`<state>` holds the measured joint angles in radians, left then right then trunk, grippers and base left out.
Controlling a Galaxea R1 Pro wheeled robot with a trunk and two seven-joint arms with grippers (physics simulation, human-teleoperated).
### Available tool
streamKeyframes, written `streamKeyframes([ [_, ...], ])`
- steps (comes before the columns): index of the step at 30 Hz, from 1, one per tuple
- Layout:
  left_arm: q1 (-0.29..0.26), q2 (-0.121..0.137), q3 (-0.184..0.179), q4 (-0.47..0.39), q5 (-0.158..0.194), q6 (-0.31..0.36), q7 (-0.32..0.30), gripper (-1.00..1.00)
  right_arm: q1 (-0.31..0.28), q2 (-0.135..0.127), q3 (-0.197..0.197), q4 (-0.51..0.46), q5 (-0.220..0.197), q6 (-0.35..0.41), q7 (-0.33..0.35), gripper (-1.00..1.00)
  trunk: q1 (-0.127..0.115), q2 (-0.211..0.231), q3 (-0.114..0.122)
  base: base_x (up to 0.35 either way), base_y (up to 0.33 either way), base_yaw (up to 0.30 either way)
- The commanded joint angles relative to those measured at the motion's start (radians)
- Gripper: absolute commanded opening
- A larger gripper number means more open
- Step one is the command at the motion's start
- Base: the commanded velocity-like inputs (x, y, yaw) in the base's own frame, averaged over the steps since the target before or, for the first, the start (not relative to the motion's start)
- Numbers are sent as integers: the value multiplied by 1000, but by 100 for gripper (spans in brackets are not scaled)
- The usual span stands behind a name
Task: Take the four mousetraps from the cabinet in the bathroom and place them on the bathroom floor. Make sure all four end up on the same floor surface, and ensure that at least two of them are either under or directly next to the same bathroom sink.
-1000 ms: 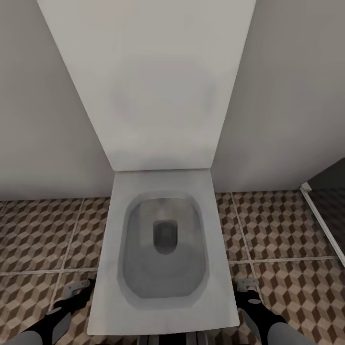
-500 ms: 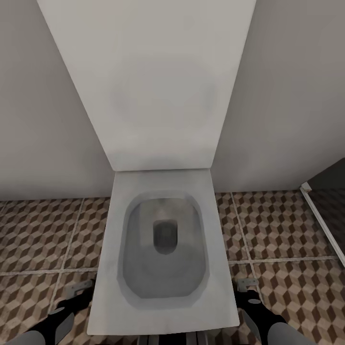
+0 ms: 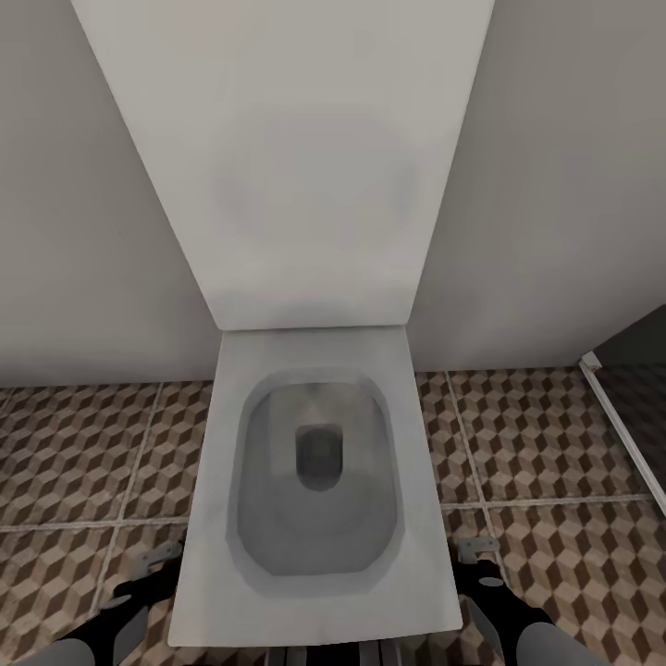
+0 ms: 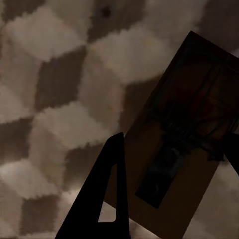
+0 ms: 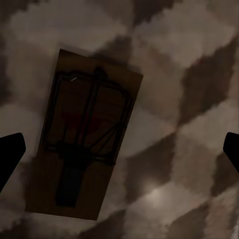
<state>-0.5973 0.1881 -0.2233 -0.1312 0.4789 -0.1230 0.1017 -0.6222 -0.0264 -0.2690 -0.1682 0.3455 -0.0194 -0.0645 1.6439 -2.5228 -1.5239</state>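
White square porcelain toilet [image 3: 319,481] with its raised lid stands between your two grippers in the head view, on the brown, beige and white cube-patterned tiled floor [image 3: 555,444]. Your left wrist view adds a flat brown wooden mousetrap [image 4: 191,134] lying on the tiles between the spread fingers of the left gripper [image 4: 174,191]. Your right wrist view shows another brown wooden mousetrap [image 5: 82,137] lying flat between the wide-apart tips of the empty right gripper [image 5: 119,149].

Head view: high, looks steeply down on toilet [image 3: 314,481] and bathroom floor [image 3: 555,518]. Left wrist view: very near tiles, mousetrap [image 4: 189,129] below. Right wrist view: equally close. All views share patterned floor.
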Motion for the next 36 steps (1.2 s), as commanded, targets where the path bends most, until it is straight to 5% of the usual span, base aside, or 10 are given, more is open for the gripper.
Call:
streamKeyframes([
  [1,1,-2,-24,3,11,13,13,-100,-1,0,-7,1,10,-2,-1,100,0,0,-1,0,0,0],
  [10,2,-8,-24,5,-24,13,34,-100,-1,0,-8,1,10,-2,-1,100,0,0,-1,0,0,0],
  [26,2,-9,-24,5,-28,13,35,-100,-1,0,-8,1,10,-2,-1,100,0,0,-1,0,0,0],
  [27,2,-9,-24,5,-28,13,35,100,-1,0,-8,1,10,-2,-1,100,0,0,-1,0,0,0],
  [36,2,-9,-24,5,-28,14,35,100,-1,0,-8,1,10,-2,-1,100,0,0,-1,0,0,0],
])
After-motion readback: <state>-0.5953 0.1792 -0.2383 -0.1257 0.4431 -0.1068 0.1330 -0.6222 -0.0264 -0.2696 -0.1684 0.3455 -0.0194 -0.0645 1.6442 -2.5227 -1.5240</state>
